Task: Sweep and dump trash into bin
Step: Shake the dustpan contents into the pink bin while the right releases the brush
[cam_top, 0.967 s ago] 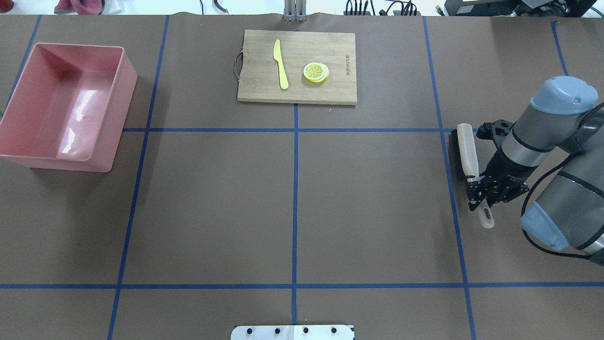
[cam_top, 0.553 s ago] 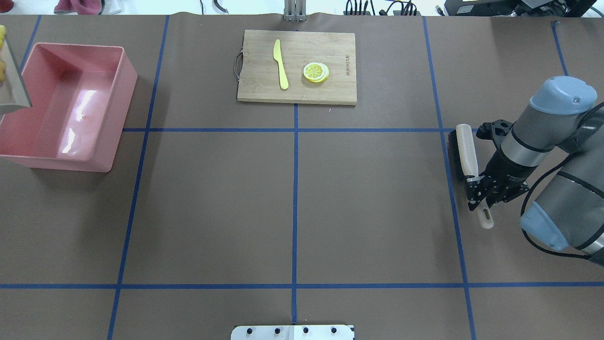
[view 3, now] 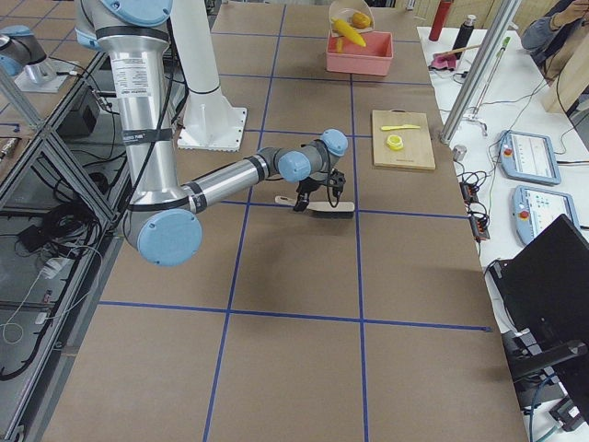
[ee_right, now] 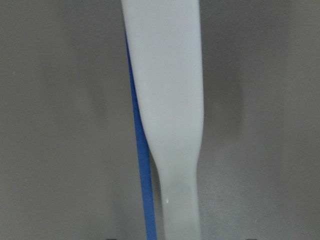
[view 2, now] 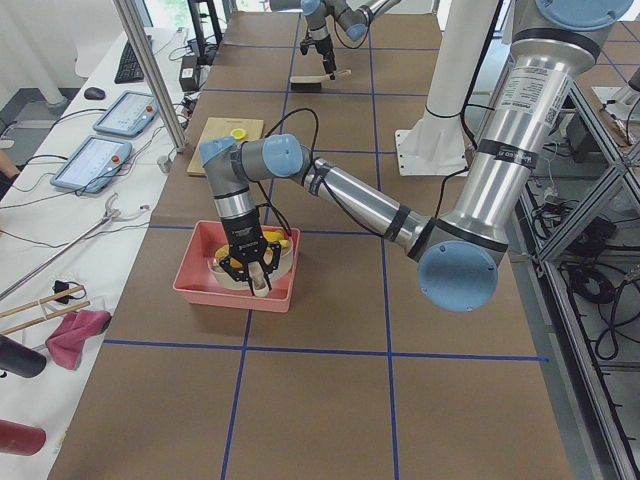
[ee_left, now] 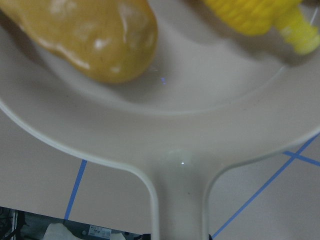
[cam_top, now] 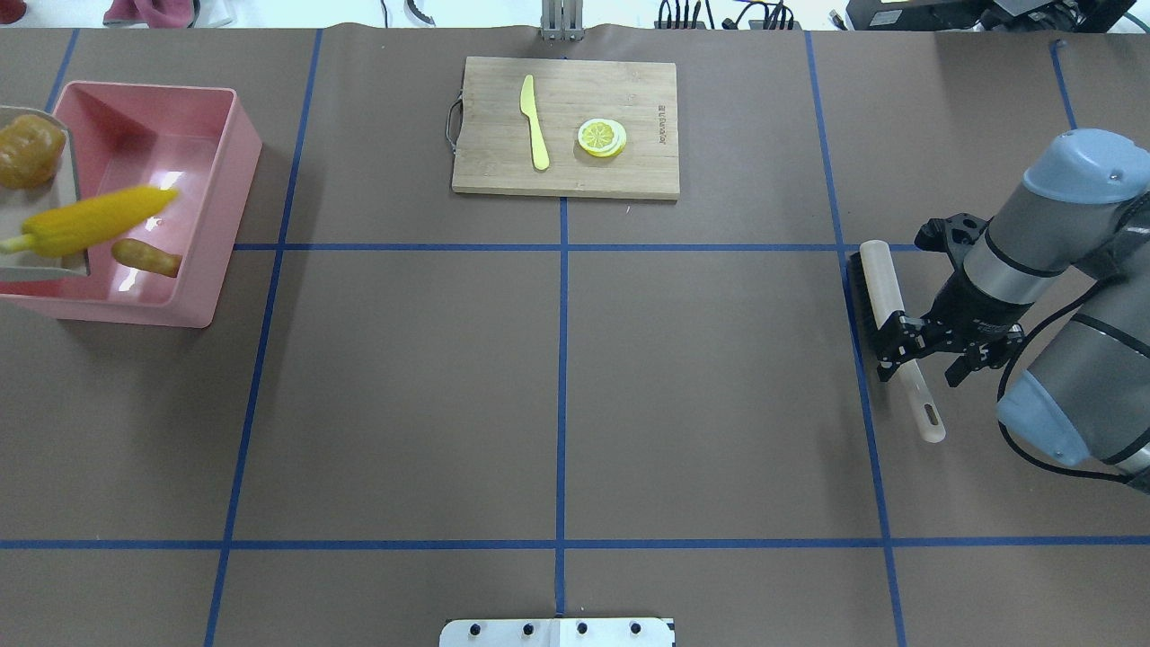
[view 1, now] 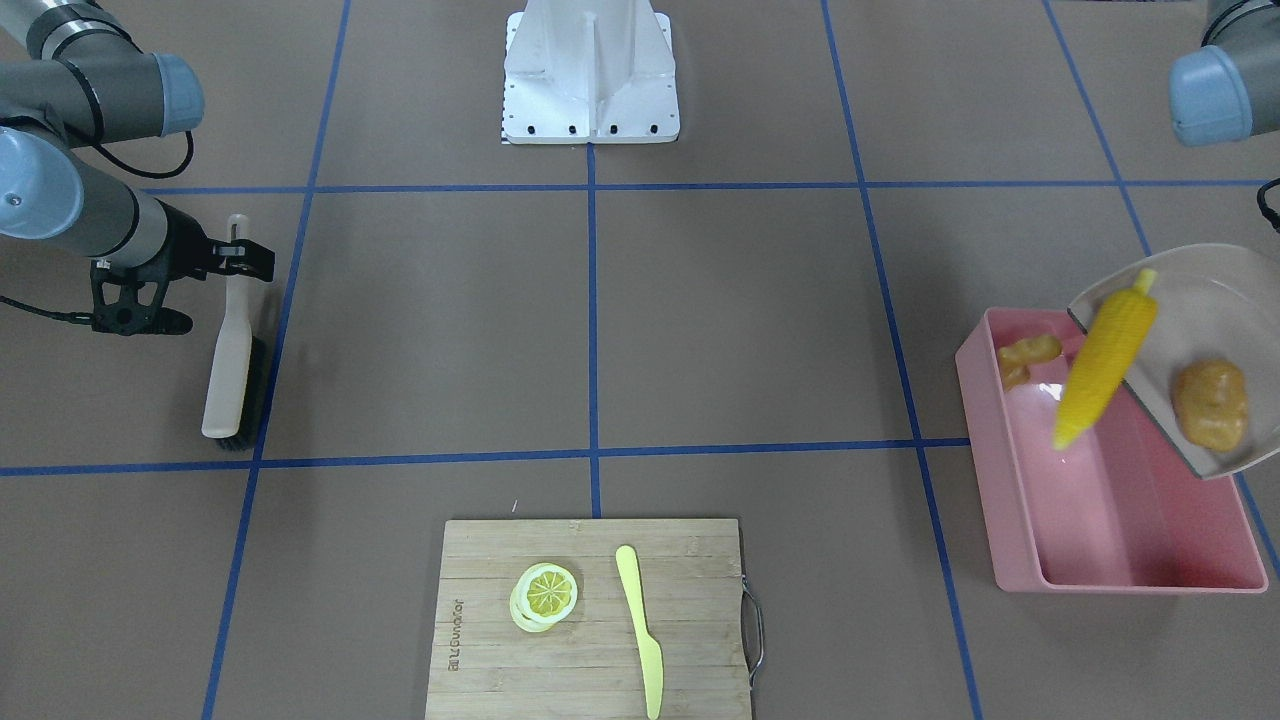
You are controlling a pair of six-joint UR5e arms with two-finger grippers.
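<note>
Pink bin: sits at the table's left end, open side up, its glossy walls catching the light.
Dustpan: beige, held tilted above the bin's outer long side, its lip sloping down over the inside; in the left wrist view its handle runs straight back to the camera.
Corn: half off the lip, its stalk end over the pan and its tip hanging over the bin's inside.
Ginger: lies on the bin floor, in the corner towards the robot and the table's middle.
Potato: sits on the pan, well apart from the corn.
Left gripper: points down at the bin in the left side view; its fingers clamp the dustpan's handle.
Right gripper: fingers spread wide, one on either side of the brush handle and clear of it.
Brush: lies flat at the table's right end along a blue tape line, dark bristles turned towards the table's middle.
Board: wooden, at the far middle, carrying a knife and a lemon slice, the two apart.
Writing: a burnt-in mark runs along the board's short edge beside the lemon slice, too small to read.
</note>
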